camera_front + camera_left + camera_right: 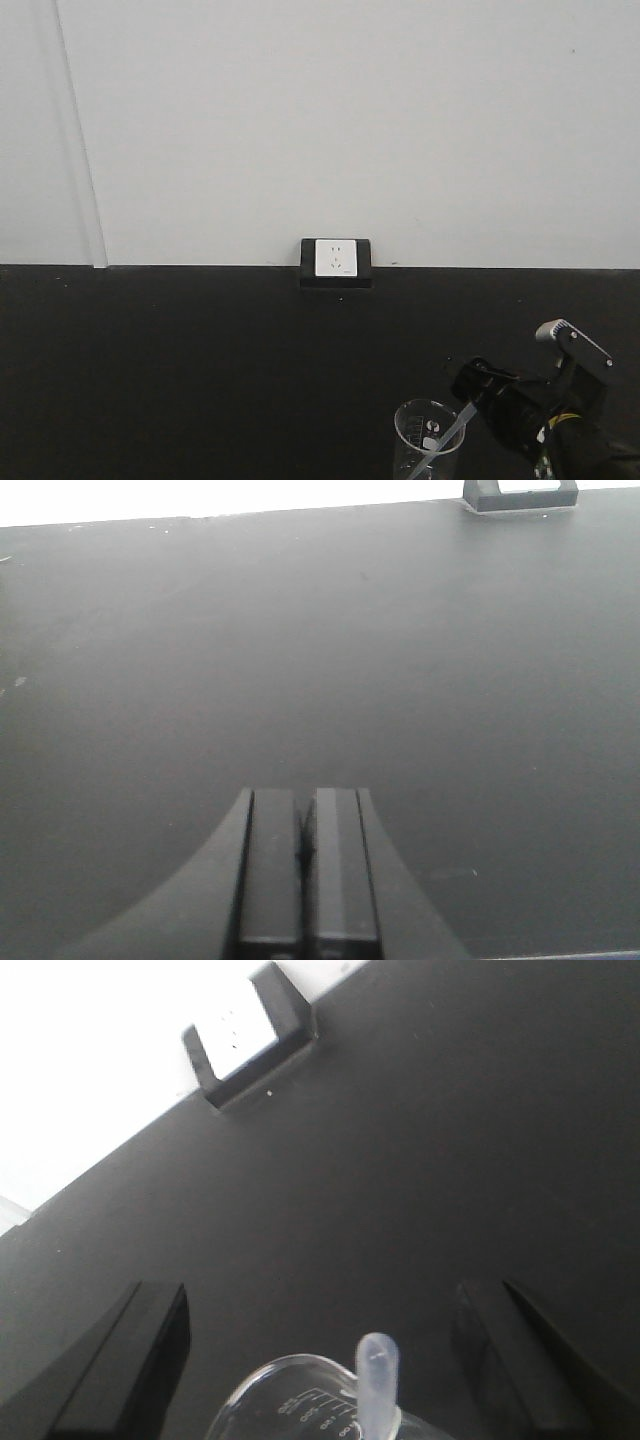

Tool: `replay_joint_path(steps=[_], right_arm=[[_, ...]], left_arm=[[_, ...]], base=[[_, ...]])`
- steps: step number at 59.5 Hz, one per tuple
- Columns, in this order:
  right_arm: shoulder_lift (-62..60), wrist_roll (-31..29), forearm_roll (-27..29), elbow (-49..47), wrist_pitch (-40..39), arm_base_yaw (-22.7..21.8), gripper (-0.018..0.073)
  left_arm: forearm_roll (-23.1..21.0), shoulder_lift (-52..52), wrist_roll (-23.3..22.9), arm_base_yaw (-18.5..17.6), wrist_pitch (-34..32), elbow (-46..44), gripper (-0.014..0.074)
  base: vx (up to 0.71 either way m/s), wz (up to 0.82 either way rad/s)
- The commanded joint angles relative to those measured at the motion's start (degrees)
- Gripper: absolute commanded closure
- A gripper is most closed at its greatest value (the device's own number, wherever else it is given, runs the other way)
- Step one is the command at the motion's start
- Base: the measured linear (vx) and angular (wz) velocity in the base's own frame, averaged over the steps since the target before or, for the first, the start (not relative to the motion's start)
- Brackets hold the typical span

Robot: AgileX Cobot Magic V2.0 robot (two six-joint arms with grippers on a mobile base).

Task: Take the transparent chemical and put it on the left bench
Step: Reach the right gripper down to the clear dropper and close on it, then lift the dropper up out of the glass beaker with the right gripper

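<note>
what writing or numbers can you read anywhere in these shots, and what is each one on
No text reads clearly enough to quote.
On the small clear glass beaker: white graduation marks with numerals beside them, too blurred to read in the right wrist view and too small in the front view.
On the white wall socket in its black housing: only pin holes show, with no legible lettering.
</note>
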Motion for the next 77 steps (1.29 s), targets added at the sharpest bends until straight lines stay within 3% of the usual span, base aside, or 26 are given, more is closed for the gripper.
replay_joint_path(steps=[1,10,15,19,30,36,47,57,65,77], right_arm=[[0.29,2.76,-2.70,-1.81,-7.30,0.11,-0.0023],[3.61,6.17,-5.11,-1.81,-11.17,0.11,0.0001],[4.73,7.52,-6.03,-1.81,-12.16,0.11,0.0057],[5.27,8.16,-6.03,-1.81,-12.47,0.11,0.0127],[5.37,6.97,-6.03,-1.81,-14.30,0.11,0.0446],[5.37,6.97,-6.08,-1.81,-16.34,0.11,0.0573],[4.00,2.56,-6.32,-1.81,-21.68,0.11,0.0564],[-1.86,-9.25,-6.50,-1.81,-19.38,0.11,0.0564],[-9.75,-20.21,-7.89,-1.81,-9.67,0.11,0.0564],[-21.50,-28.34,-7.89,-1.81,7.61,0.11,0.0562]], left_arm=[[-0.04,-1.10,-0.45,-0.10,-4.49,0.93,0.0600],[-0.04,-1.10,-0.45,-0.10,-4.49,0.93,0.0600],[-0.04,-1.10,-0.45,-0.10,-4.49,0.93,0.0600],[-0.04,-1.10,-0.45,-0.10,-4.49,0.93,0.0600],[-0.04,-1.10,-0.45,-0.10,-4.49,0.93,0.0600],[-0.04,-1.10,-0.45,-0.10,-4.49,0.93,0.0600],[-0.04,-1.10,-0.45,-0.10,-4.49,0.93,0.0600],[-0.04,-1.10,-0.45,-0.10,-4.49,0.93,0.0600],[-0.04,-1.10,-0.45,-0.10,-4.49,0.93,0.0600],[-0.04,-1.10,-0.45,-0.10,-4.49,0.93,0.0600]], base=[[0.00,0.00],[0.00,0.00],[0.00,0.00],[0.00,0.00],[0.00,0.00],[0.00,0.00],[0.00,0.00],[0.00,0.00],[0.00,0.00],[0.00,0.00]])
